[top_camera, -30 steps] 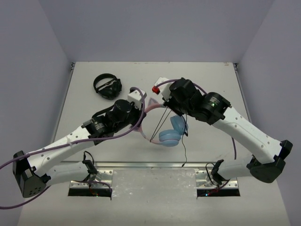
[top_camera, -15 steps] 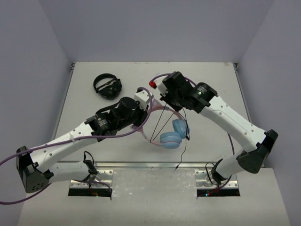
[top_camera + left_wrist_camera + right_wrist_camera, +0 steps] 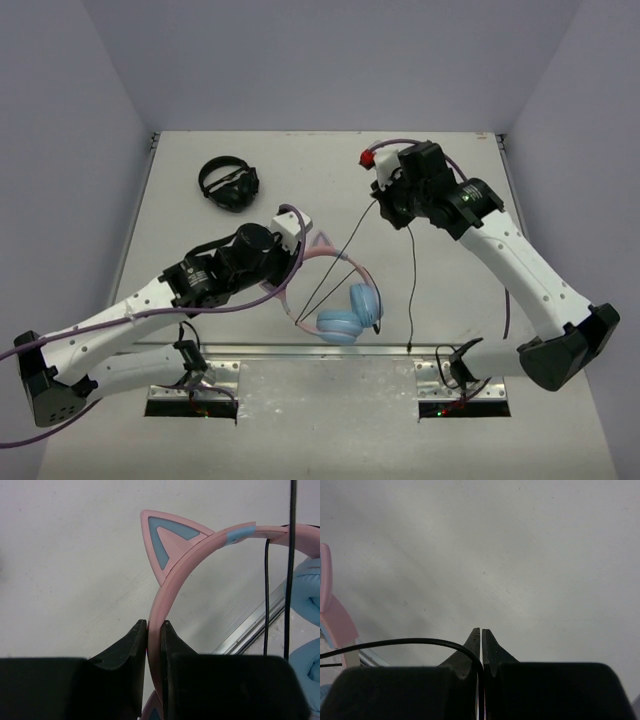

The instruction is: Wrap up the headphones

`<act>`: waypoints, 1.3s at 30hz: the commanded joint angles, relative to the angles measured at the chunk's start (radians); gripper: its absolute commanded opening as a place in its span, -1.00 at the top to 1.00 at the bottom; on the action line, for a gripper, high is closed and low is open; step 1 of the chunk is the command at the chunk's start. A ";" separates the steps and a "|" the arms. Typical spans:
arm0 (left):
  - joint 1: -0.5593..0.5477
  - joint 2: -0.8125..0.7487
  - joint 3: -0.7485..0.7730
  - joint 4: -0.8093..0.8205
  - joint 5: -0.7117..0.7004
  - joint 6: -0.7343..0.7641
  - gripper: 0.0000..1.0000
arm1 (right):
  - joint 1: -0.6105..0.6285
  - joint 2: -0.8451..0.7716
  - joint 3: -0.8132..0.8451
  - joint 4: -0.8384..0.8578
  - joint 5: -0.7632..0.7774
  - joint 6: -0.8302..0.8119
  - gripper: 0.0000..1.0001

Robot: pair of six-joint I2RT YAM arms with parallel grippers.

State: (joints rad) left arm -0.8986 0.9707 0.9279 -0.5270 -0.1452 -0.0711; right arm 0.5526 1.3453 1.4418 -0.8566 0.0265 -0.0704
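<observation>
Right now my left gripper (image 3: pixel 154 625) is clenched on the headphones (image 3: pixel 340 322), its two black fingers (image 3: pixel 125 645) pinching the pink headband (image 3: pixel 200 550) edge-on, just below a cat ear (image 3: pixel 167 542) that points toward the upper left of the left wrist view. In the top view the headphones sit low in the middle of the frame, near the front edge of the table (image 3: pixel 260 150) — the headband arcs away from my left gripper and the two light blue ear cups (image 3: pixel 307 580) lie close together at its lower right, just above the metal rail (image 3: pixel 330 350). Whether they rest on the table or hang just clear of it I cannot tell. My right gripper (image 3: pixel 481 630) is up and right of centre in the top view, well apart from the ear cups. Its fingers are pressed together on the thin black cable (image 3: pixel 420 641), which curves in from the left of the right wrist view and drops into the seam between them. From that grip one stretch of cable runs straight down-left to the headphones, crossing inside the headband's arc — the other stretch hangs down toward the rail. All-black headphones (image 3: pixel 228 184) lie at the upper left of the table, well apart from both my grippers.
</observation>
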 commanded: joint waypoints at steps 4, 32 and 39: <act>-0.014 -0.046 0.113 0.021 0.016 -0.022 0.99 | -0.013 -0.041 -0.159 0.187 -0.044 0.037 0.97; -0.016 0.097 0.666 -0.001 -0.177 -0.390 0.99 | -0.066 -0.086 -0.458 0.828 -0.499 0.588 0.51; -0.014 0.184 0.848 -0.109 -0.244 -0.435 0.99 | 0.004 0.046 -0.538 1.260 -0.544 0.888 0.68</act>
State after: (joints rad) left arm -0.9047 1.1397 1.6573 -0.6968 -0.3386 -0.4187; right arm 0.5278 1.3399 0.9138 0.1093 -0.4622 0.6449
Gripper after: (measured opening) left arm 0.121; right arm 0.180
